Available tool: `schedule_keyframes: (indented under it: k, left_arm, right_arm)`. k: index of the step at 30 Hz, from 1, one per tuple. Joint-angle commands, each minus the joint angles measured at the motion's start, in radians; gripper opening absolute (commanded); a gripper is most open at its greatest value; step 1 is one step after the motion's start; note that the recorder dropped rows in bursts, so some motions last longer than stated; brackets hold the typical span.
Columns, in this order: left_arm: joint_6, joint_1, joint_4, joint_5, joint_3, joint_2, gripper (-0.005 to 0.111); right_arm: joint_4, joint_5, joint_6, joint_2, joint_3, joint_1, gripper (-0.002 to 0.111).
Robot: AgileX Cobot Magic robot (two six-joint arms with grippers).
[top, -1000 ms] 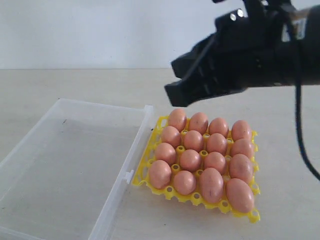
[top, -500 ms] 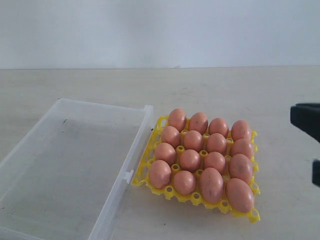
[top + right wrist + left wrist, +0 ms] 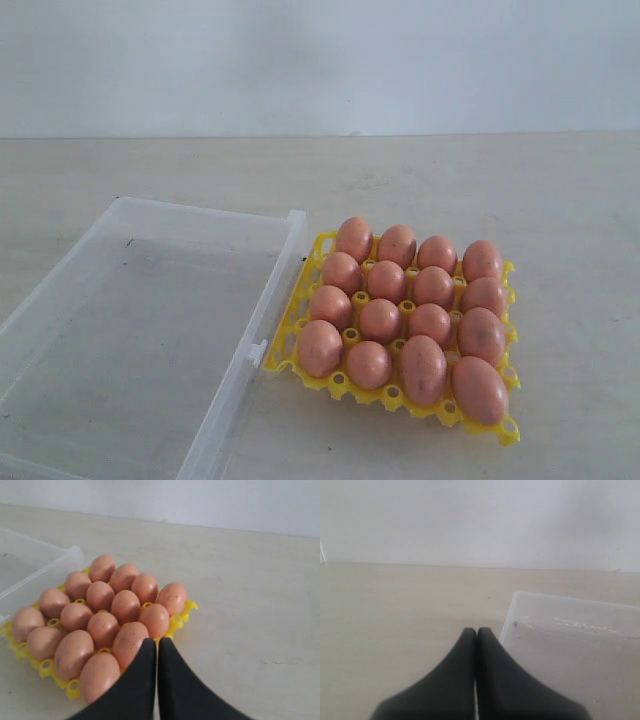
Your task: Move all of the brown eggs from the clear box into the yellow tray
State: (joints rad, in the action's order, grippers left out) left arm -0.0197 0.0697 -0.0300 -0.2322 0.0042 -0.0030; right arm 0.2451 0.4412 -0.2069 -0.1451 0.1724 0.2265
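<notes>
Several brown eggs [image 3: 381,320] fill the cups of the yellow tray [image 3: 508,431], which sits on the table right of the clear box [image 3: 283,282]. The box holds nothing. Neither arm shows in the exterior view. In the right wrist view my right gripper [image 3: 157,641] is shut with nothing in it, back from the tray [image 3: 184,613] and its eggs [image 3: 124,606]. The left wrist view has my left gripper [image 3: 476,630] shut and empty, beside a corner of the clear box [image 3: 509,621].
The pale tabletop [image 3: 560,190] runs back to a white wall [image 3: 300,60]. The box's clip tab [image 3: 258,354] sticks out toward the tray.
The right arm has drawn back from above the tray, off to the right and out of the exterior view. Eggs, tray and box have not moved.
</notes>
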Motion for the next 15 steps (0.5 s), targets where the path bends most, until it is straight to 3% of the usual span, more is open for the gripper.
schedule_keyframes:
  k: [1,8,15]
  left_arm:
    - [-0.001,0.001,-0.005,0.000,-0.004,0.003,-0.004]
    - [-0.001,0.001,-0.005,0.000,-0.004,0.003,-0.004]
    - [-0.001,0.001,-0.005,0.000,-0.004,0.003,-0.004]
  right_arm:
    - [0.000,0.007,-0.001,0.082,-0.005,-0.059,0.001]
    - [0.005,0.000,-0.003,0.145,-0.020,-0.127,0.001]
    - [0.007,-0.245,-0.005,0.145,-0.172,-0.147,0.001]
